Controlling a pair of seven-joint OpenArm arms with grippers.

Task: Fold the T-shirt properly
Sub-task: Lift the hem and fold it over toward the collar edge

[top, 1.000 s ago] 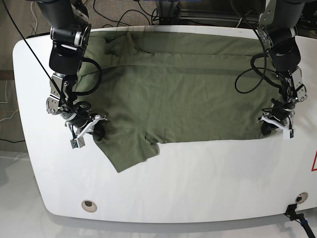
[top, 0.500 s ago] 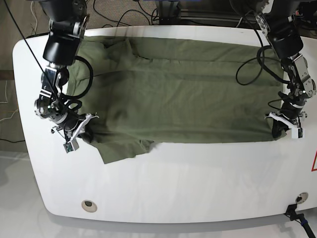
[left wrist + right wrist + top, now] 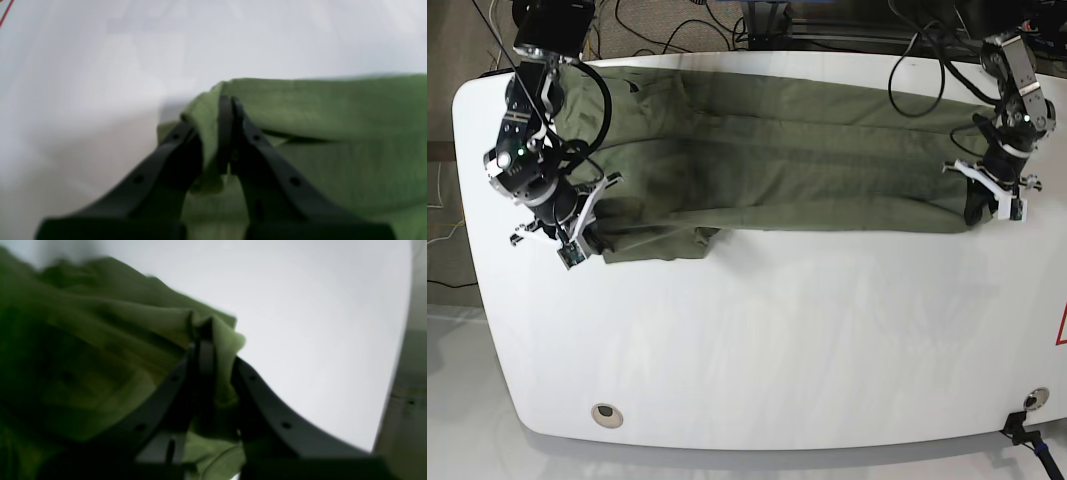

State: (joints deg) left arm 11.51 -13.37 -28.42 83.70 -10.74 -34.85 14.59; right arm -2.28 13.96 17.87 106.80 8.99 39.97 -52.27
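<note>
1. The left claw (image 3: 227,133) is pressed together, its two black fingers (image 3: 257,146) pinching a bunched corner of the T-shirt (image 3: 333,110); a fold of green cloth wraps over one finger (the wrist view is soft, but the pinch is plain).
2. In the base view this left claw (image 3: 987,205) sits at the shirt's end nearest the table's right edge, with the cloth gathered up at its tips.
3. The right claw (image 3: 206,350) is likewise pressed together, with a peak of green fabric pinched between its fingers (image 3: 260,390) and draped over them to either side.
4. In the base view the right claw (image 3: 587,235) grips the shirt's opposite end, at the front corner nearest the table's left edge.
5. The T-shirt (image 3: 807,150) lies stretched in a long band between the two claws, across the far half of the table (image 3: 777,340). Its front edge runs nearly straight from one claw to the other, and a small flap of cloth dips below that edge, nearer the right claw.
6. The shirt's far edge lies close along the table's back rim (some cloth near the far left corner looks rumpled).
7. The near half of the white table shows a small round fitting (image 3: 605,412) toward its front left.
8. Dark cables (image 3: 917,60) loop above the shirt beside the left arm.
</note>
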